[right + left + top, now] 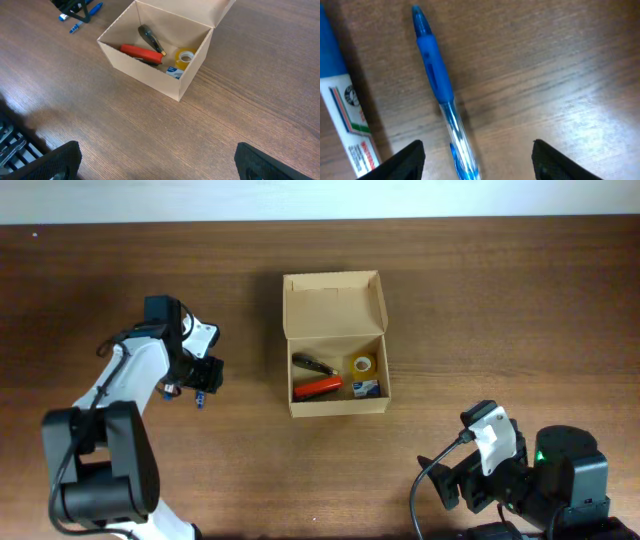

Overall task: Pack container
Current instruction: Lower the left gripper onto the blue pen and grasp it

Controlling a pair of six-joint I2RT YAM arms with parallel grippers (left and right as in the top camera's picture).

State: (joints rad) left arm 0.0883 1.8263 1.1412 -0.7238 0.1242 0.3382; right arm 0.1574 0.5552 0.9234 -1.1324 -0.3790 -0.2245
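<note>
The tan cardboard container [336, 408] stands open at the table's middle, flap lid up at the back; it also shows in the right wrist view [150, 75]. Inside lie a red tool [317, 387], a dark pen [316, 364], a tape roll [363, 364] and a small blue-white item [366, 388]. My left gripper [477, 159] is open, low over a blue pen [437, 85] that lies on the table between its fingers. A blue-capped white marker [342, 115] lies just to the left. My right gripper [157, 160] is open and empty, near the front right.
The blue pen and marker lie left of the box under the left gripper [200, 385]. The right arm's base [560, 470] sits at the front right corner. The table's far edge [320, 220] runs along the top.
</note>
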